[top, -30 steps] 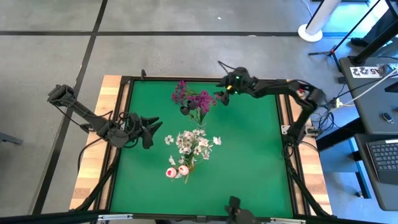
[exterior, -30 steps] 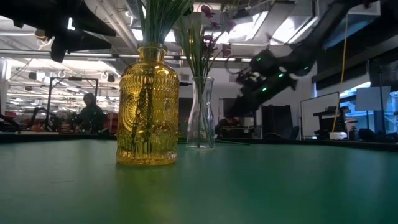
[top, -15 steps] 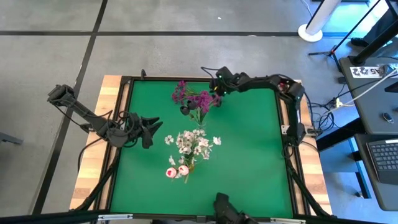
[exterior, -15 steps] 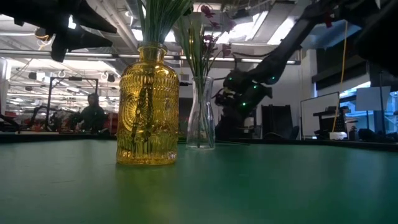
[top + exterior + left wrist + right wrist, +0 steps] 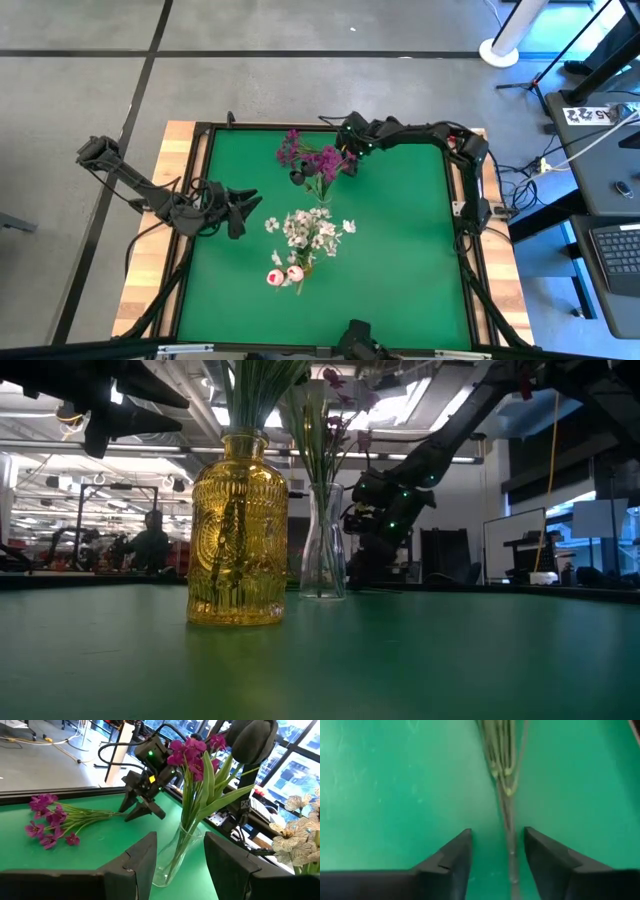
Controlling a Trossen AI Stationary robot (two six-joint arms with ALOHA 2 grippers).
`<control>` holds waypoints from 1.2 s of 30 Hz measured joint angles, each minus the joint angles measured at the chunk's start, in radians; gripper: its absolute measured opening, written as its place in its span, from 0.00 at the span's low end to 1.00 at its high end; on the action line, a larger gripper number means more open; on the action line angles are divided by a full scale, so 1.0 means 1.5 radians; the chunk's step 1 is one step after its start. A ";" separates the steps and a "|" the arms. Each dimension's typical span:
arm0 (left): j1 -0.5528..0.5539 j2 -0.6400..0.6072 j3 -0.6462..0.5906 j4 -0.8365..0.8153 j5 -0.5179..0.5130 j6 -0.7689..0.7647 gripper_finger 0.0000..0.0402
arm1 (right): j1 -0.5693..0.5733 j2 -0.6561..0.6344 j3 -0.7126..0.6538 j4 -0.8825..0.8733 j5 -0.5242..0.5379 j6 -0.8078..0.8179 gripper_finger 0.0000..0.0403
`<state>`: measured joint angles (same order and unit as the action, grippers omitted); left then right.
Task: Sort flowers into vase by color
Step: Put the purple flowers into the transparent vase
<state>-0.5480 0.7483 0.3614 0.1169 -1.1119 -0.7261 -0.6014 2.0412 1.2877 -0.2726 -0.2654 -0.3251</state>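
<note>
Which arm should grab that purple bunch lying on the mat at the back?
Right. The right gripper hangs open directly over the stem of the loose magenta bunch, which runs between its fingers in its wrist view. The left gripper waits far off, at the mat's left edge.

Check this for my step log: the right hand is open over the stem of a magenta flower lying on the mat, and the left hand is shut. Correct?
One slip: the left hand is open, as the left wrist view shows. The rest holds: the right hand is open, straddling the stem of the magenta flower lying on the mat.
</note>
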 joint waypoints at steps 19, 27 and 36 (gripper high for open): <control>0.000 0.000 0.000 0.003 0.025 0.002 0.40 | -0.003 -0.025 0.096 -0.281 0.082 0.061 0.02; 0.000 0.000 0.000 0.003 0.035 0.002 0.40 | -0.029 -0.097 0.096 -0.306 0.076 0.096 0.02; 0.000 0.000 0.000 0.003 0.040 0.001 0.40 | -0.080 -0.192 0.096 -0.315 0.041 0.128 0.01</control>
<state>-0.5480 0.7483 0.3614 0.1219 -1.0523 -0.7242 -0.7220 1.7527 1.4311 -0.7444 -0.2036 -0.1337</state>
